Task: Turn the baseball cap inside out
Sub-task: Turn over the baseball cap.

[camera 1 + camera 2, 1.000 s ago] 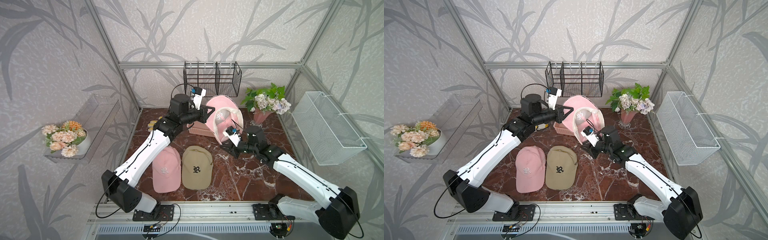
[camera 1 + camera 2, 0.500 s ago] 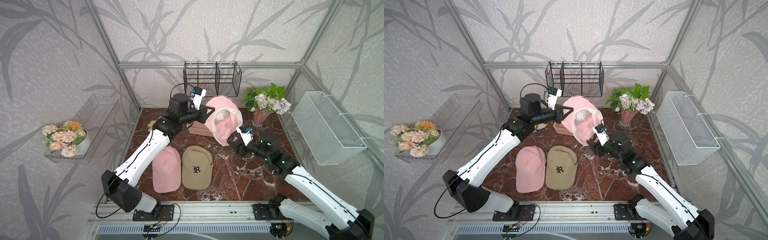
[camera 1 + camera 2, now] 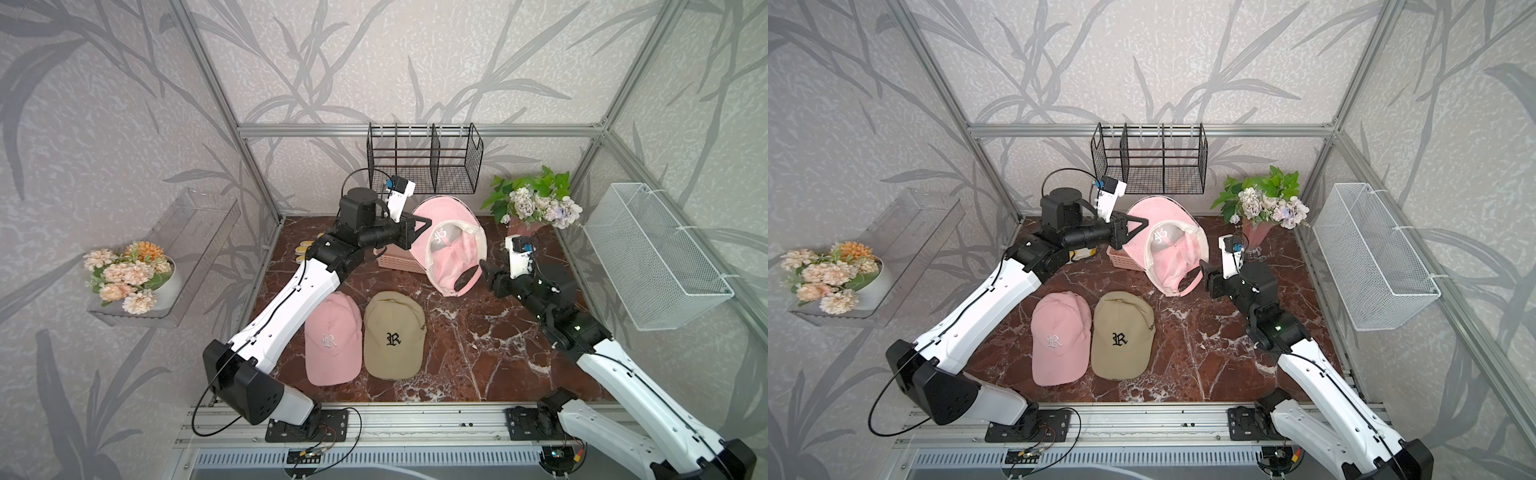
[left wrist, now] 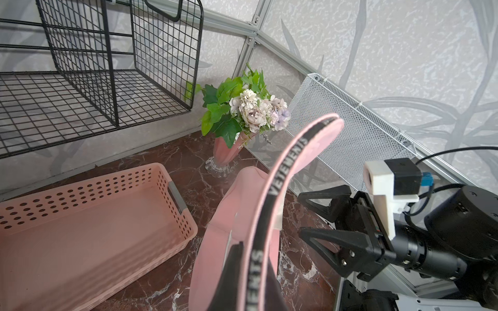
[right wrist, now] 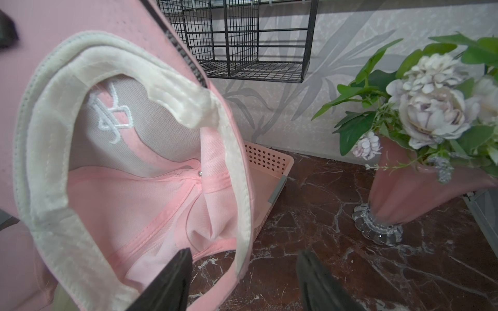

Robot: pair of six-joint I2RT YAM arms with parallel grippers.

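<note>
**Fig.** Two-arm view of the marble counter (image 3: 478, 332). My left claw (image 3: 422, 228) is clamped on the brim of the baseball cap (image 3: 453, 257), holding it raised near the back edge of the counter, about midway along, just beside and partly above the pink basket (image 3: 395, 262). The brim stands up on edge; in the left wrist view its black lettered trim runs along the rim of the cap (image 4: 242, 202). The crown hangs below the brim with its opening turned toward my right claw, so the white sweatband, the pink seam tape and the reverse of the embroidery show inside (image 5: 134, 202). Whether the lowest part of the cap touches the counter, I cannot tell.

My right claw (image 3: 488, 272) sits just to the right of the cap's rear strap, jaws spread, with nothing between them; its two black fingers (image 5: 172, 274) frame bare counter and the cap's edge.

Near the front edge, left of centre, a pink R cap (image 3: 330, 336) and a tan R cap (image 3: 392, 332) lie side by side, touching. A flower vase (image 3: 536, 208) stands in the back right corner.
</note>
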